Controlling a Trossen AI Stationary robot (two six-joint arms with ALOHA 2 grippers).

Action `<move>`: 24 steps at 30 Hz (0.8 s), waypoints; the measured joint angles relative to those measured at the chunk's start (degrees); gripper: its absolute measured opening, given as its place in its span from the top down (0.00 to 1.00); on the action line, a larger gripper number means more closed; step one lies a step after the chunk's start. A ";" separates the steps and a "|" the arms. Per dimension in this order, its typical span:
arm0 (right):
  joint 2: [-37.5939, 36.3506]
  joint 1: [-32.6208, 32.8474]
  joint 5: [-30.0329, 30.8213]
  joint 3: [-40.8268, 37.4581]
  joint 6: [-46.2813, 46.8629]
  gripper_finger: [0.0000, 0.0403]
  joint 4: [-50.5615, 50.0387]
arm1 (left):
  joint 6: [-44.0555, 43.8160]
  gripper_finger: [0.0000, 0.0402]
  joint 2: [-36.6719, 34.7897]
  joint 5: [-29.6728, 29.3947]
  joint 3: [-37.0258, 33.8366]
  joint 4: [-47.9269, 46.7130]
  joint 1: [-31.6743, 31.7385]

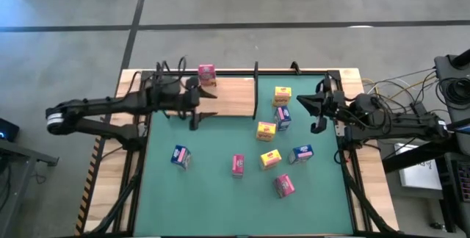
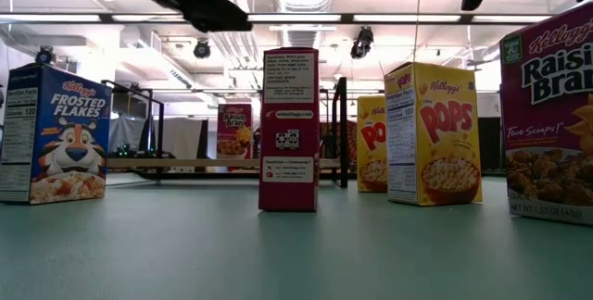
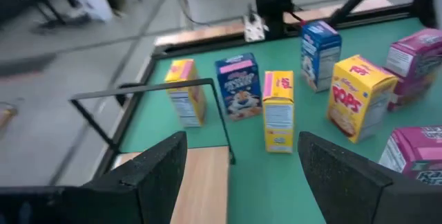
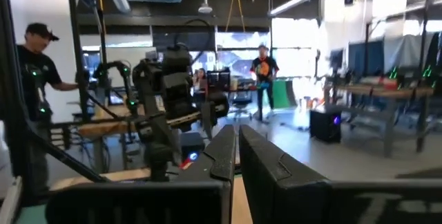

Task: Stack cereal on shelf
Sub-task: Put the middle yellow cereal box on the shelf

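A: Far left, the left gripper (image 1: 208,104) hangs over the shelf (image 1: 228,98), fingers spread wide and nothing between them. One pink box (image 1: 207,73) stands on the shelf's far edge, just beyond it.

B: That's my worry. Swing out carelessly and an elbow could clip that box off the back.

A: Moving right, the mat (image 1: 213,186) carries the rest: a blue box (image 1: 181,156) near left, a pink one (image 1: 238,164) mid-table, then a tight bunch, yellow (image 1: 266,130) with blue (image 1: 283,117) just beside it.

B: Crowded. Wide fingers dropping on one may well shove its neighbour over.

A: Another yellow box (image 1: 282,95) stands by the shelf's black post (image 1: 255,91).

B: A carried box could catch that post.

A: Far right, the right gripper (image 1: 317,115) waits, pinched shut, empty.
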 joint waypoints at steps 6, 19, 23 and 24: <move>7.66 0.00 0.00 5.37 5.28 0.97 -3.20 | -0.69 0.35 -7.94 -4.75 -6.00 2.47 -0.97; 27.76 0.00 0.00 32.35 15.66 0.97 -39.35 | -1.76 0.35 -23.27 -25.93 -13.63 2.26 -0.93; 33.32 0.00 0.06 42.34 18.38 0.97 -52.75 | -1.52 0.35 -25.69 -28.92 -14.71 1.80 -0.93; 34.85 0.00 0.04 44.49 18.57 0.97 -56.60 | -1.48 0.35 -26.10 -29.28 -14.68 1.84 -0.93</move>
